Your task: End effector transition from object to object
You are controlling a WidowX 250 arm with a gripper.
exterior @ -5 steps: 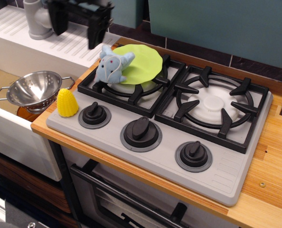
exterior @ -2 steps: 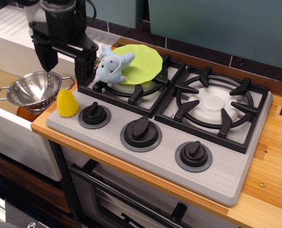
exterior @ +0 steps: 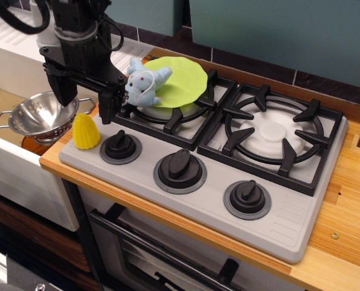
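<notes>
Jaws spread wide, gripping nothing. End effector [exterior: 86, 97]: black, boxy wrist, cabled, fingers straight down, arm vertical over the stove's [exterior: 228, 200] left edge, straddling just above the yellow corn [exterior: 85, 131], beside the blue plush [exterior: 143, 82].

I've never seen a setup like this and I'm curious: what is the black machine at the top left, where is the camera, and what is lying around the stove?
The black thing is a robot arm's gripper, fingers pointing down and spread open, holding nothing. One camera looks down at a toy stove from the front. The gripper hangs above a yellow toy corn. Beside it, a blue stuffed toy lies on a green plate on the left burner. A metal colander sits in the sink at left.
</notes>
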